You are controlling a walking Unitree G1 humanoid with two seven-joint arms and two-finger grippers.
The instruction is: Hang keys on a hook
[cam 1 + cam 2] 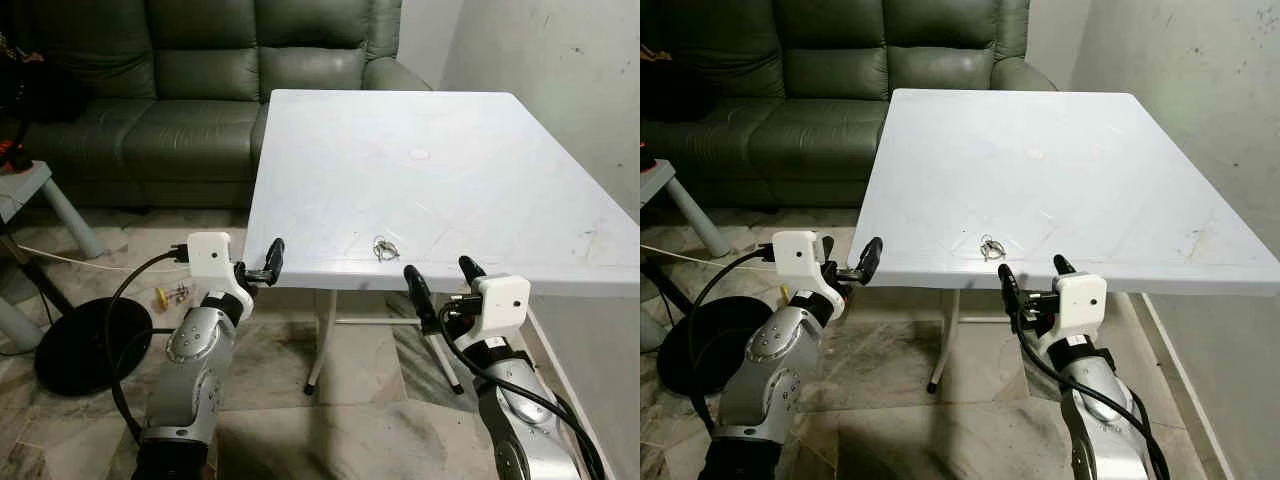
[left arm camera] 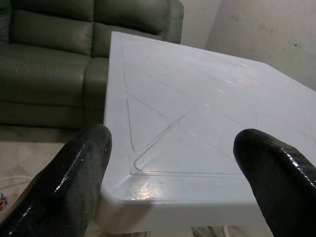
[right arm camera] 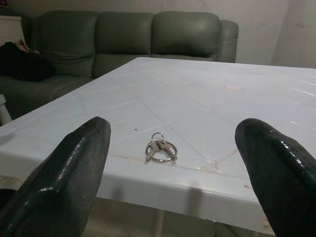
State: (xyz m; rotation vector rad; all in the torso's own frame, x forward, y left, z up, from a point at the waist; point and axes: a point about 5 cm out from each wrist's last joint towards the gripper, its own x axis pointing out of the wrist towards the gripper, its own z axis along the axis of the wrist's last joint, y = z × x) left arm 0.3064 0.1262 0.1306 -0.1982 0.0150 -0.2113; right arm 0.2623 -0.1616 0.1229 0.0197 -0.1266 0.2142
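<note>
On the white worktop [image 1: 450,190], close to its near edge, lie the keys [image 1: 384,248], a small bunch on a ring, flat on the top. The right gripper [image 1: 441,280] sits just in front of that edge and a little higher, and the keys are just ahead of it and a bit toward the robot's left. In the right wrist view the keys [image 3: 159,147] sit almost in the middle of the gap between the two black fingers [image 3: 69,173], which are spread wide and hold nothing. The bunch is small, and I cannot tell for sure which way it points, though the ring seems to face the gripper. The left gripper [image 1: 266,264] is by the near left corner of the worktop, farther from the keys, with its fingers [image 2: 74,173] also wide apart and empty. So the right arm looks like the better one to reach, I think. It would need to go forward over the edge and down a little. The worktop around the keys is bare, so there is lots of room. A green sofa [image 1: 200,90] stands behind the worktop and a wall [image 1: 560,80] is on the right. I cannot see a hook in these pictures.
</note>
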